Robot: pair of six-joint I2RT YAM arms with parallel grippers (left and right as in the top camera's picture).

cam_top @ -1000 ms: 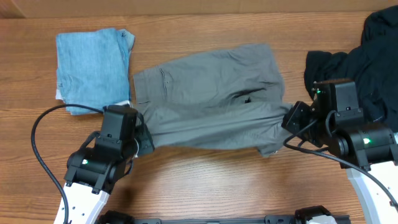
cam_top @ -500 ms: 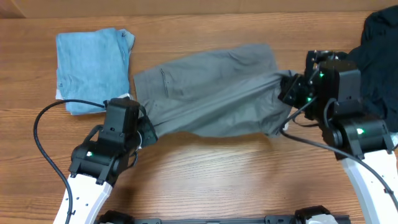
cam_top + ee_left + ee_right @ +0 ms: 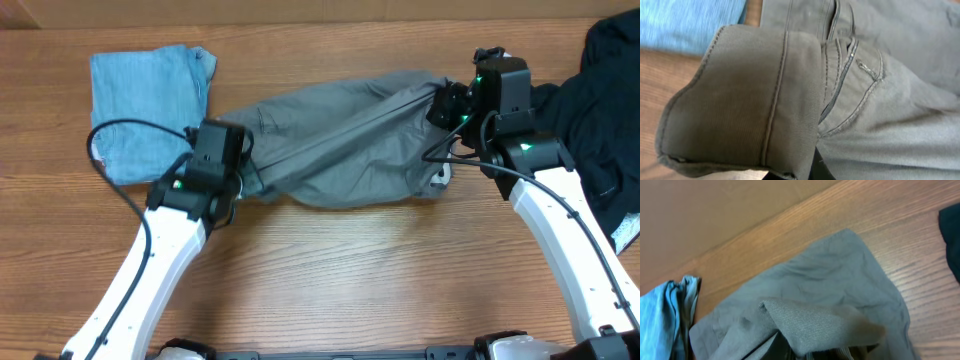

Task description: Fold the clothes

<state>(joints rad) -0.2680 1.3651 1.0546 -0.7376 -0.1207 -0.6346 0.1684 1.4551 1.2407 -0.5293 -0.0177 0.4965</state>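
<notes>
Grey shorts (image 3: 340, 140) lie across the middle of the wooden table, their near edge lifted and carried toward the far edge. My left gripper (image 3: 240, 180) is shut on the shorts' waistband end; the left wrist view shows the folded waistband (image 3: 755, 100) draped over the fingers. My right gripper (image 3: 440, 105) is shut on the shorts' leg-hem end; the right wrist view shows a fold of grey cloth (image 3: 825, 325) over the jaws. A folded blue garment (image 3: 150, 110) lies at the far left.
A heap of black clothes (image 3: 600, 110) lies at the far right, next to my right arm. The blue garment also shows in the left wrist view (image 3: 690, 22) and the right wrist view (image 3: 665, 315). A brown wall (image 3: 715, 215) runs behind the table.
Both grippers have carried the near edge of the shorts away from me, toward the far edge. The shorts now look narrower and bunched.
</notes>
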